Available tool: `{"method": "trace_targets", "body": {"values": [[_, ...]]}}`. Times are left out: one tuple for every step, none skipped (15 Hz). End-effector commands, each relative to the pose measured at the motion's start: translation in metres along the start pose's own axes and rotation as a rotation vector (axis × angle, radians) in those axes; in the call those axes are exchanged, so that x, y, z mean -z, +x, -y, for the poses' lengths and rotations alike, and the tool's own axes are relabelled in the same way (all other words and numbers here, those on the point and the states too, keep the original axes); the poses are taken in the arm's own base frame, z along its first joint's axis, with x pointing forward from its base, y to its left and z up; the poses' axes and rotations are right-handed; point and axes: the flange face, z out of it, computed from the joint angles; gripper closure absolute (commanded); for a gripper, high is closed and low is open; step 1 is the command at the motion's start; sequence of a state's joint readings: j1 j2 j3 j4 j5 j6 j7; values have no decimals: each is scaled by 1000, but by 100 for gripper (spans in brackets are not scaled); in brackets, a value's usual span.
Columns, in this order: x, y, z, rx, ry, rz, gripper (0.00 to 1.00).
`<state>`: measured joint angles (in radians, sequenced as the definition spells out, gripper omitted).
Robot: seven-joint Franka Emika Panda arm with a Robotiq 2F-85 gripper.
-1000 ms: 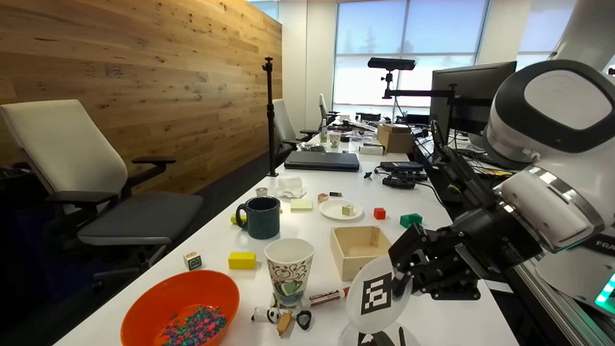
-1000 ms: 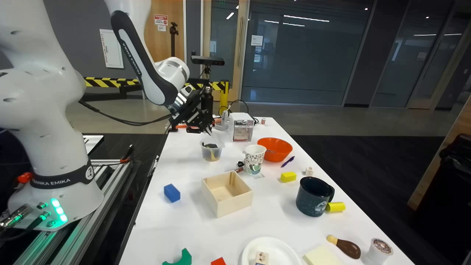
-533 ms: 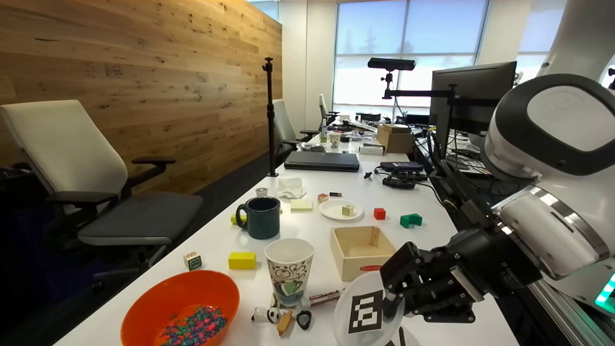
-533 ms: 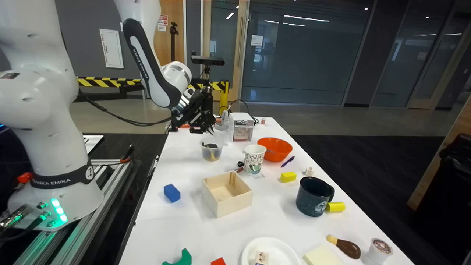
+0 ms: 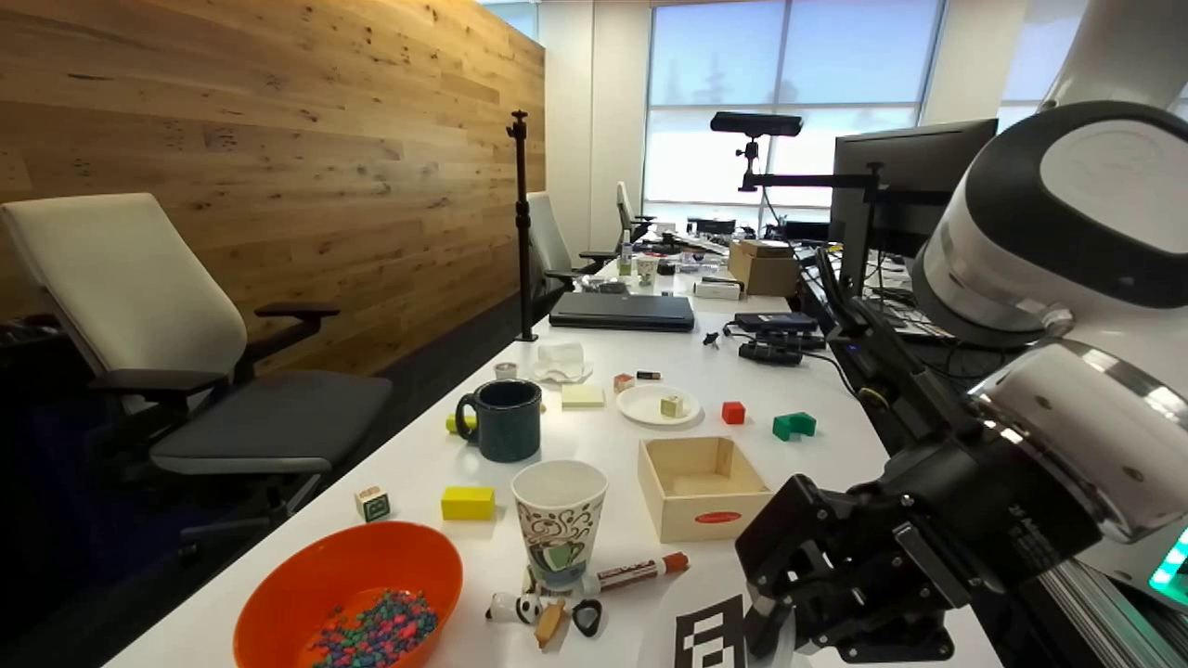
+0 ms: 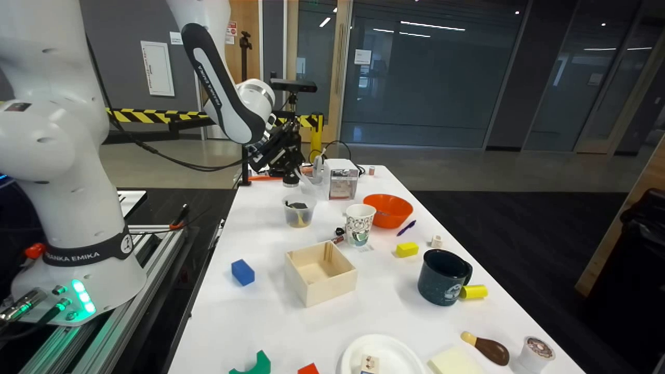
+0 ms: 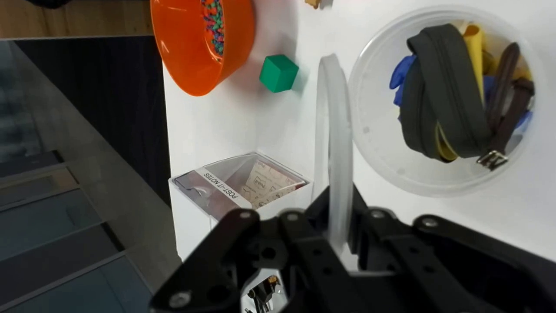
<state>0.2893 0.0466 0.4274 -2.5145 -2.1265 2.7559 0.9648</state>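
The gripper (image 7: 338,213) pinches a translucent lid (image 7: 340,130) near its rim, tilted near the uncovered tub (image 7: 377,130) with its dark strap (image 7: 456,91). The step in hand looks like holding the lid clear of the tub; the next move calls for a steady grip and room beside the green block (image 7: 279,73). Farther along the white table (image 6: 291,337) sit a paper cup (image 5: 560,520), wooden box (image 5: 677,521) and mug (image 5: 510,422); beyond, a wood-panelled wall (image 5: 278,139) and bright windows (image 5: 715,56)

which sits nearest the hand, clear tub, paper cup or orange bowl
The clear tub, with a folded dark band inside; the paper cup and orange bowl stand farther from the hand.
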Motion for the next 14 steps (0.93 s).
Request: {"method": "trace_targets", "body": {"values": [[0, 0, -1, -2, 1, 1, 94], [0, 0, -1, -2, 1, 0, 94], [0, 0, -1, -3, 1, 0, 94], [0, 0, -1, -3, 1, 0, 94], [1, 1, 2, -10, -6, 6, 98], [0, 3, 6, -7, -21, 27, 98], [0, 8, 11, 23, -58, 56, 98], [0, 12, 14, 45, -98, 69, 98], [1, 19, 21, 72, -139, 86, 98], [2, 22, 27, 103, -169, 111, 98], [3, 28, 36, 125, -200, 132, 98], [5, 33, 43, 140, -224, 150, 98], [7, 38, 54, 170, -248, 178, 98], [9, 43, 61, 187, -266, 201, 98]]}}
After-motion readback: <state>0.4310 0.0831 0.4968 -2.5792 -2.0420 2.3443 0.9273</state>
